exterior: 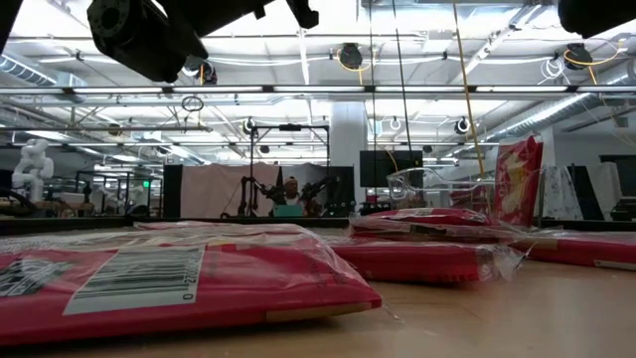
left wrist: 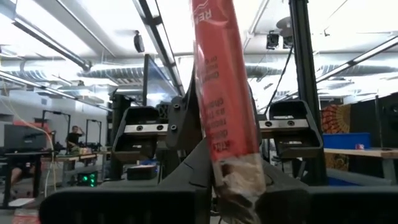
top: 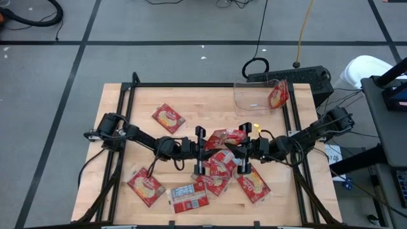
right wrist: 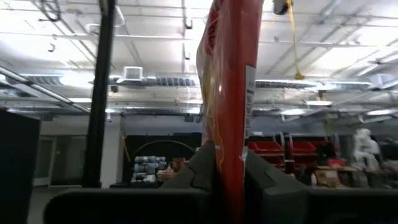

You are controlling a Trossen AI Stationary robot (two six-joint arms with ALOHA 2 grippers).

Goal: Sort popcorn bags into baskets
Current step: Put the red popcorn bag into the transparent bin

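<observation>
Both grippers' jaws pinching one popcorn bag (top: 226,137), seemingly mid-table

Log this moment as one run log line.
left tool: shut on popcorn bag | right tool: shut on same bag | clear bin: one bag inside

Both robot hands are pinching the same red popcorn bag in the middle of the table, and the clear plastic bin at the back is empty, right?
Not quite: the clear see-through plastic bin isn't empty. The high view shows one flat red popcorn packet standing inside it. The rest holds: the left hand and right hand both pinch the same red popcorn bag mid-table.
</observation>
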